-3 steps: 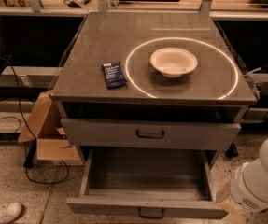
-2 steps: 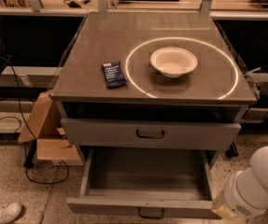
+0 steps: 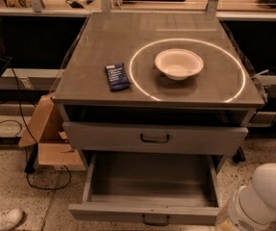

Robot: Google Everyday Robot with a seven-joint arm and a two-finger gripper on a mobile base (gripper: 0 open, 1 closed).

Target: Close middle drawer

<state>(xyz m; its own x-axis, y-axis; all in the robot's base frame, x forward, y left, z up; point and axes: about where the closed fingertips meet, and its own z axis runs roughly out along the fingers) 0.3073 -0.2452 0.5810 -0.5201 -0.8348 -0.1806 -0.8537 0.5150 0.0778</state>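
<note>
The middle drawer (image 3: 149, 189) is pulled far out of the grey cabinet. Its long grey tray body is open and bare inside. Its low flat front panel (image 3: 108, 212) has a small dark loop handle (image 3: 155, 220) at the centre, at the bottom edge of the view. Only a white rounded arm segment (image 3: 265, 196) shows, at the bottom right, beside the drawer's right front corner. The gripper itself is out of view.
Above it is the grey drawer with the taller front panel (image 3: 154, 137), almost shut. On the cabinet top (image 3: 104, 37) lie a white bowl (image 3: 178, 63) and a dark blue packet (image 3: 117, 76). A cardboard box (image 3: 48, 134) and cables lie left of the cabinet, and a white shoe (image 3: 3, 219) is at the bottom left.
The white arm segment has sunk a little lower at the bottom right. The drawers and the things on the top have not moved.
</note>
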